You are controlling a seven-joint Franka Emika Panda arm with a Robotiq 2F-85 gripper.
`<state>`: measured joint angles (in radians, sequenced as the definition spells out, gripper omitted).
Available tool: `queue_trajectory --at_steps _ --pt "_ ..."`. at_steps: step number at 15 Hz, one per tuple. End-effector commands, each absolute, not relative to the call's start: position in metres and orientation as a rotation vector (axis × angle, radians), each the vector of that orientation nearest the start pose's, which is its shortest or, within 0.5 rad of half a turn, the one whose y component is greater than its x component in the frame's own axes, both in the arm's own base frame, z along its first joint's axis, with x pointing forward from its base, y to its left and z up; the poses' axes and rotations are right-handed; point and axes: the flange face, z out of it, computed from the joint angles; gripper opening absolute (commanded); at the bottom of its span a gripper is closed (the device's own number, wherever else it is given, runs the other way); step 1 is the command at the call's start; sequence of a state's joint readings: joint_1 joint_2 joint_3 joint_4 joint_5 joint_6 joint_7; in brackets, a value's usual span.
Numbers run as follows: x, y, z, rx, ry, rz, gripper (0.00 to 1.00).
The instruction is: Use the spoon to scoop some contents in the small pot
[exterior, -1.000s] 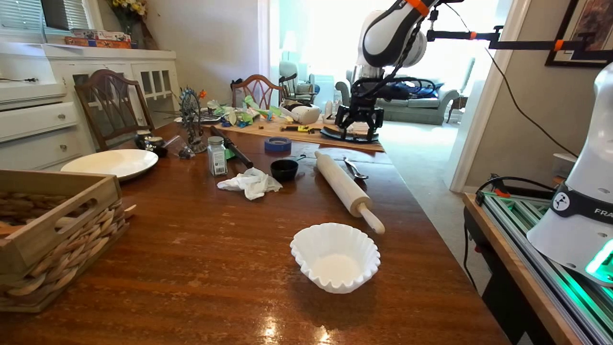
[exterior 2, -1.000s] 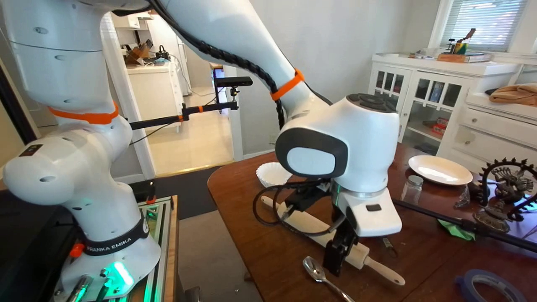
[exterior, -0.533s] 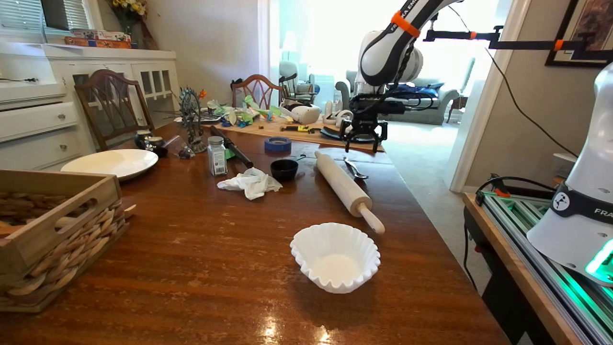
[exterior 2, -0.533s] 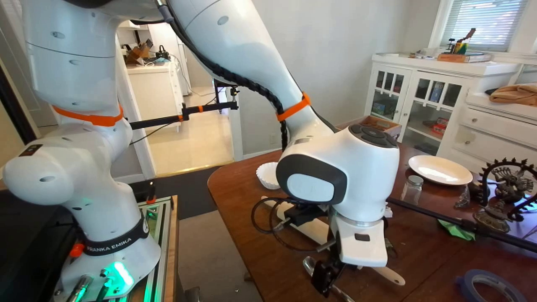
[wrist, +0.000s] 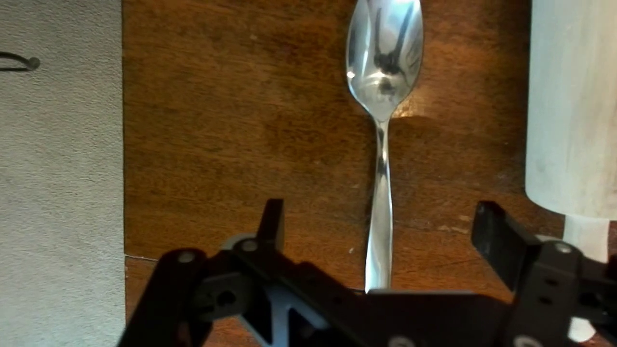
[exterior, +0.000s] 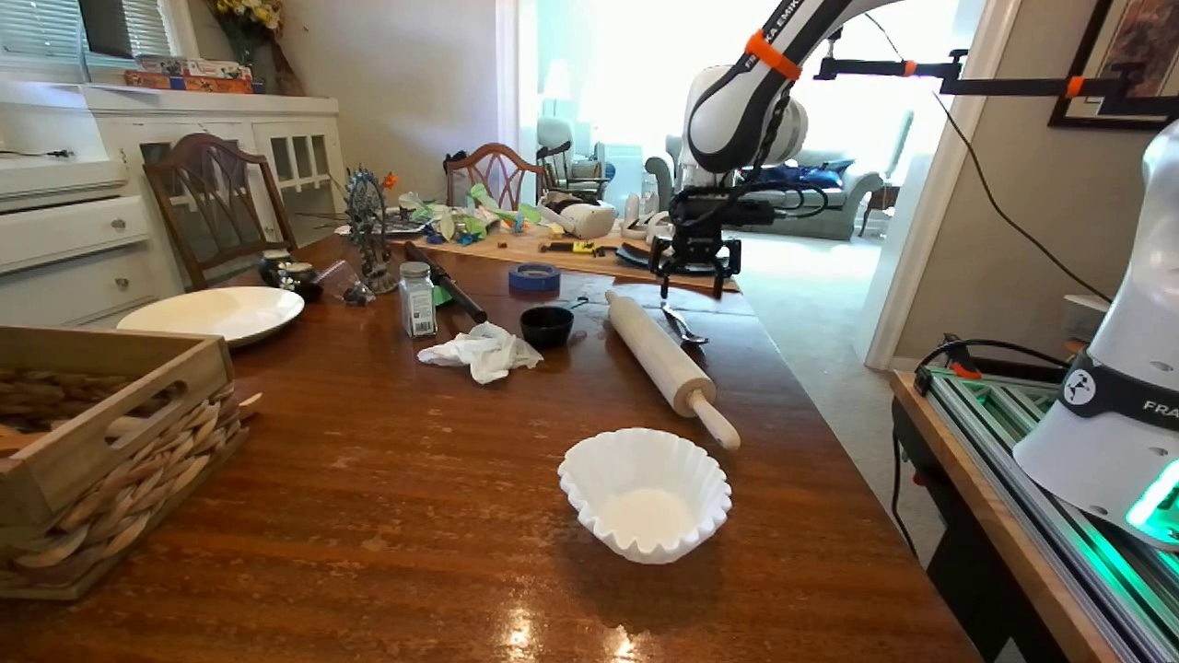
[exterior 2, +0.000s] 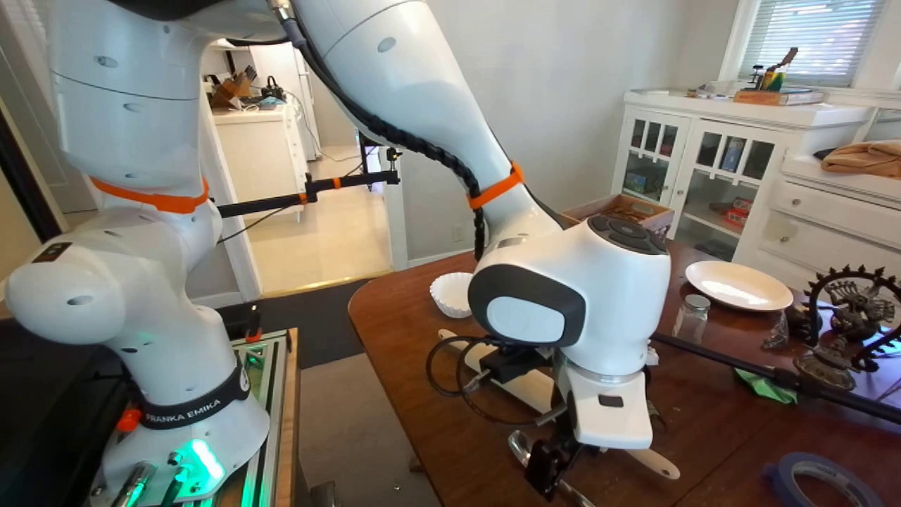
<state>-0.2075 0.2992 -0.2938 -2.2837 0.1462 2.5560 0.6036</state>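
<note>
The gripper [exterior: 691,289] sits lower in both exterior views than a second ago, and the arm [exterior 2: 429,84] with it; since half a second ago the shift is slight. The spoon [wrist: 382,164], the rolling pin [exterior: 658,353] and the small pot [exterior: 547,327] keep their places. The gripper is released: in the wrist view its two fingers [wrist: 273,221] stand wide apart, one on either side of the spoon's handle, with brown wood showing between each of them and the metal. The spoon lies on the table [exterior: 414,516], its bowl toward the upper edge of that view, its handle running down to the gripper's dark body. The rolling pin lies near the spoon, between it and the small pot. That pot, dark and round, stands upright on the same table, its inside too dark to read, with a crumpled white tissue [exterior: 484,352] just beside it and a roll of blue tape [exterior: 534,284] near. In an exterior view, the white scallop-edged bowl [exterior: 682,460] stands near the rolling pin's closer end. A lidded glass jar [exterior: 418,308] stands near the tissue; a white plate [exterior: 212,313] and a wooden basket [exterior: 175,470] are toward the left edge there.
</note>
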Motion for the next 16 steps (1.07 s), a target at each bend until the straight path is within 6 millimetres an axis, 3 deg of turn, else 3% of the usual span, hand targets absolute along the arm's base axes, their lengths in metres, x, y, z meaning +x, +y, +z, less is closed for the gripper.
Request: queue_trajectory --at_steps 1,8,9,11,16 --pt "0.474 -0.267 0.208 -2.620 1.783 -0.001 1.00" --pt "0.482 -0.278 0.179 -2.622 1.793 -0.001 0.97" --pt "0.483 -0.279 0.176 -2.618 1.791 -0.005 0.73" --pt "0.484 -0.282 0.171 -2.610 1.787 -0.013 0.68" --pt "0.488 -0.286 0.177 -2.598 1.769 -0.053 0.29"
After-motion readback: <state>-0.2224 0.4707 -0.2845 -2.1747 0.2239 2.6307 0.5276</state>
